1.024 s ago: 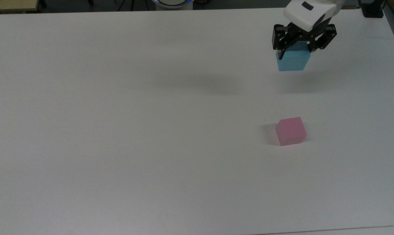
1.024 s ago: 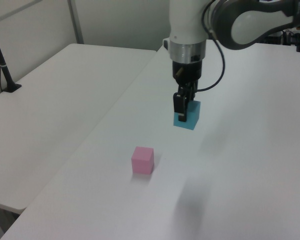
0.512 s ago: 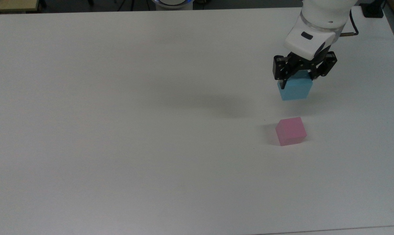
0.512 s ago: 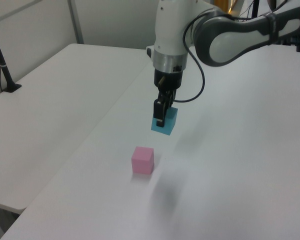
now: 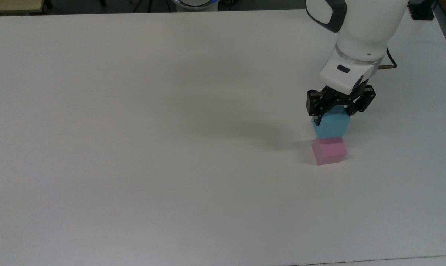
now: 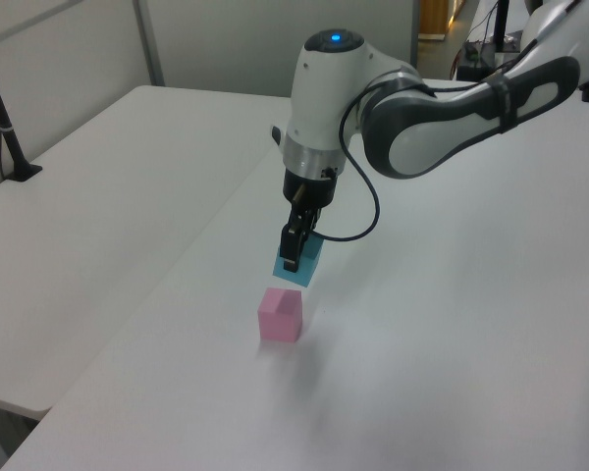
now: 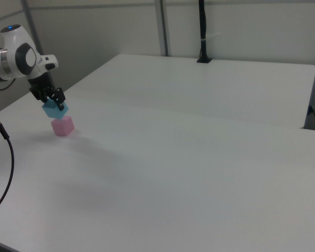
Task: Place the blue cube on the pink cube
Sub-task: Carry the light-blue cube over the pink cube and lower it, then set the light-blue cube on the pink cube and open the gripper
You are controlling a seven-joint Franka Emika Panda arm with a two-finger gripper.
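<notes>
Blue cube (image 5: 331, 126) hangs clamped between the black fingers (image 5: 317, 119) of the gripper (image 5: 335, 111), which are closed against its opposite sides; only the lower part of the cube sticks out below the fingertips. In the top view it lies directly under the gripper, and the pink cube (image 5: 329, 150) lies just past it toward the bottom of the picture, their outlines meeting there. The left view shows the blue cube (image 6: 300, 262) lifted clear of the white table (image 6: 452, 324), tilted a little, held by the gripper (image 6: 294, 247) just above and slightly beyond the pink cube (image 6: 281, 314), which rests flat on the tabletop; whether the two touch cannot be told. In the right view, going from the left edge, the white arm (image 7: 18, 58) comes first, then the gripper (image 7: 49, 96) pointing down with the blue cube (image 7: 55, 109) in its grasp, then the pink cube (image 7: 62, 126) just below it and a little to the right view's right. A dark cable (image 5: 391, 62) loops off the wrist behind the gripper. A black post (image 7: 203, 32) stands well apart from the gripper at the table's far edge.
</notes>
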